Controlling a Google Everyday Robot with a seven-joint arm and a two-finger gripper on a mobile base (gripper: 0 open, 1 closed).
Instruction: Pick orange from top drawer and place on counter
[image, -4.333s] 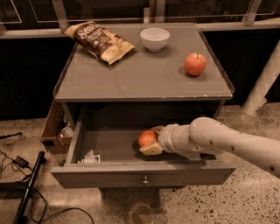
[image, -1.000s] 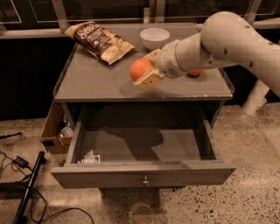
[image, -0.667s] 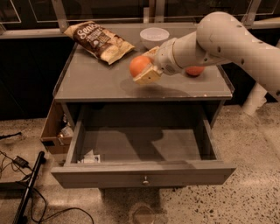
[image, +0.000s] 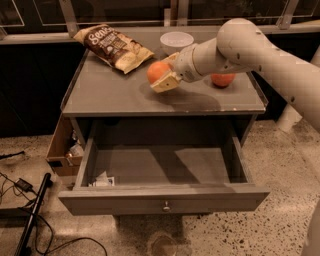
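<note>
Over the middle of the counter (image: 107, 95), my pincer (image: 162, 76) was clamped on the orange (image: 156, 70), gripping it from the right side. The fruit sat low above the surface; whether it touched could not be confirmed. I judged the position deliberate: it lay over a bare stretch of the top, with the chip bag (image: 112, 46) to the rear left, the white bowl (image: 176, 41) at the back and the apple (image: 223, 80) just beyond my wrist, so a release there should disturb nothing.

Below, the top drawer (image: 165, 197) stood pulled fully out, its knob (image: 166, 205) facing forward. It held no fruit, only a paper scrap (image: 102, 180) in the front left corner. Removal therefore appeared complete, with release outstanding.

Markings: the bag carried white lettering beginning "Sen"; the rest was not readable. No other writing was legible.
</note>
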